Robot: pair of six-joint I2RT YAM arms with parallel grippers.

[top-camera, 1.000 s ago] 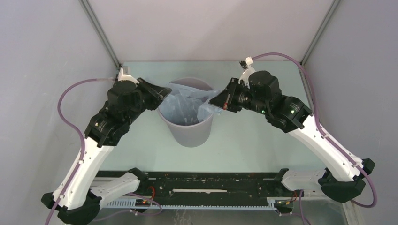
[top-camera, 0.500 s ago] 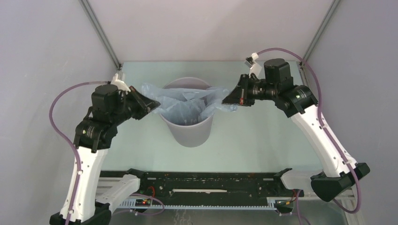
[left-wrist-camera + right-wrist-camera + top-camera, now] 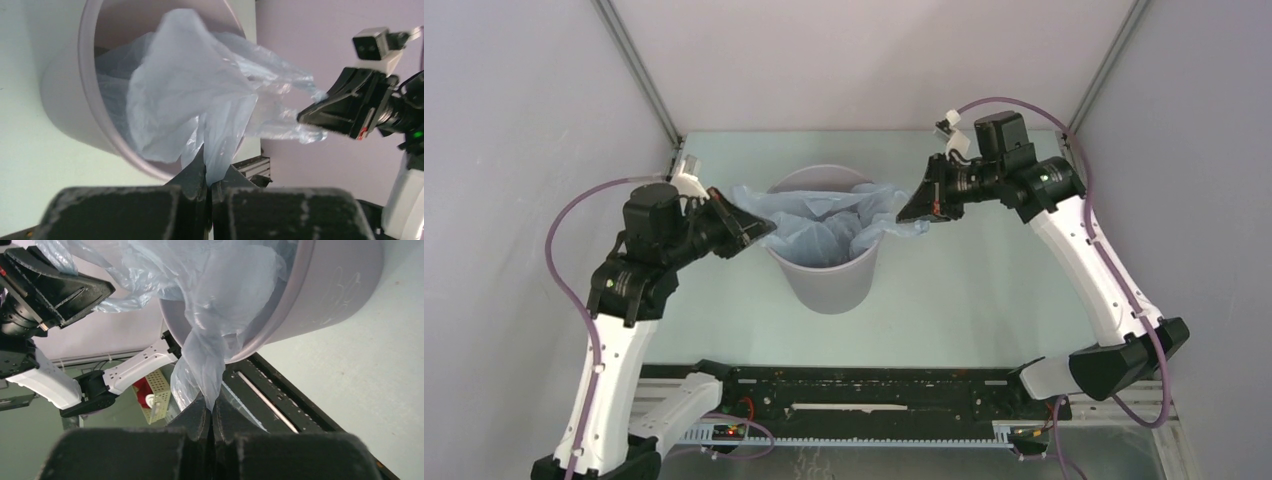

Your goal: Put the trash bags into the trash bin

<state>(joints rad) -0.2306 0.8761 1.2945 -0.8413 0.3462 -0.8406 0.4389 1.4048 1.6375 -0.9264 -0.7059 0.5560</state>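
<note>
The round grey trash bin [image 3: 826, 283] stands mid-table. A pale-blue translucent trash bag [image 3: 824, 228] hangs inside it, its top edges drawn out over the rim on both sides. My left gripper [image 3: 765, 228] is shut on the bag's left edge, just outside the bin's left rim. On the other side my right gripper [image 3: 904, 215] is shut on the right edge, outside the right rim. In the left wrist view the film [image 3: 200, 100] pinches into the left gripper [image 3: 211, 183] beside the bin [image 3: 65, 100]. The right wrist view shows the bag [image 3: 220, 305] twisted into the right gripper [image 3: 212, 409].
Grey walls close in the pale-green table [image 3: 984, 290] at left, right and back. A black rail [image 3: 864, 395] runs along the near edge between the arm bases. Purple cables [image 3: 574, 220] loop off both arms.
Both grippers have pulled outward from the bin, stretching the bag's mouth wider across the rim. The left gripper closed on the bag's left edge; both arms swung away from the centre.
</note>
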